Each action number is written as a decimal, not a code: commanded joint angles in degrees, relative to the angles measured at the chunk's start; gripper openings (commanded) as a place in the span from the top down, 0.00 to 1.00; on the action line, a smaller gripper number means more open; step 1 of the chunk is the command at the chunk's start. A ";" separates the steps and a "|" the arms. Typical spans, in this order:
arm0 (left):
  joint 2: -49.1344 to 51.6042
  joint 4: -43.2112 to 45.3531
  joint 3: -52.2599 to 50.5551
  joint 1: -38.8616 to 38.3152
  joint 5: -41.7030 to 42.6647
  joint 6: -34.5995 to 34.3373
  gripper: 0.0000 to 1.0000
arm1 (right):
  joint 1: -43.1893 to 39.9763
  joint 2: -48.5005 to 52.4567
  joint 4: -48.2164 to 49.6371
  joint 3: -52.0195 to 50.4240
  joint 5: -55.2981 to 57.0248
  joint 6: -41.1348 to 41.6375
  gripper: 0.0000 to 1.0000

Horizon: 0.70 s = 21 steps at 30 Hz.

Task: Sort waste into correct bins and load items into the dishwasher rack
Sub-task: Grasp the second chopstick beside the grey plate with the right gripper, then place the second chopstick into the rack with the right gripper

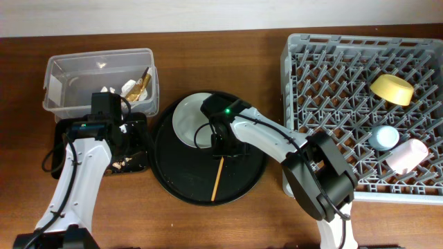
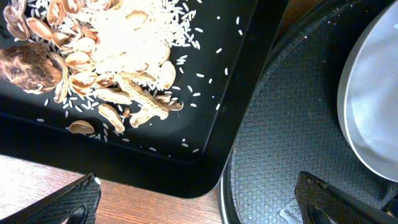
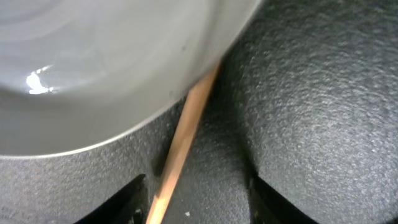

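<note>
Judged the chopstick pickup to be the step in hand. Found the right fingers (image 3: 198,208) spread and low over the round tray (image 1: 166,176), one on each side of the chopstick (image 3: 181,149), not closed on it. Placed that stick flat on the round tray's floor near its middle, upper end tucked under the rim of the plate (image 3: 112,62) on the tray's rear-left part. Could not make out a second stick.

Reckoned the next move called for a pinch on the thin stick, then a draw out from under the plate toward the tray's front before any lift. Risked a nudged plate otherwise. Expected little purchase on so flat a stick against the pebbled floor.

Found the left fingers (image 2: 196,186) spread too, holding nothing, above the corner of the shallow black tray (image 2: 205,130) just left of the round tray, with food scraps (image 2: 118,43) heaped in it. Saw the clear tub (image 1: 52,90) behind that, white paper (image 1: 129,86) and gold wrapper (image 1: 143,84) inside.

Right of the round tray, saw the rack (image 1: 287,83) already carrying the yellow bowl (image 1: 392,88), blue cup (image 1: 383,137) and pink cup (image 1: 407,155) on its far side, leaving open pegs on the near side. Judged the passage tight, with the rack wall just beside the tray's right rim and the right arm (image 1: 277,142) stretched across it. Noted bare table (image 1: 228,221) in front.
</note>
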 commanded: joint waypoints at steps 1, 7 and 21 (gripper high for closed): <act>-1.07 0.15 0.09 0.17 0.04 -0.20 0.00 | 0.37 0.96 -1.55 -1.99 2.23 3.15 0.57; -1.07 0.13 0.09 0.17 0.04 -0.20 0.01 | 0.31 0.96 -2.84 -1.99 2.16 5.75 0.78; -1.07 0.13 0.09 0.17 0.02 -0.20 0.01 | -3.76 -6.19 -6.51 1.42 1.38 4.35 0.96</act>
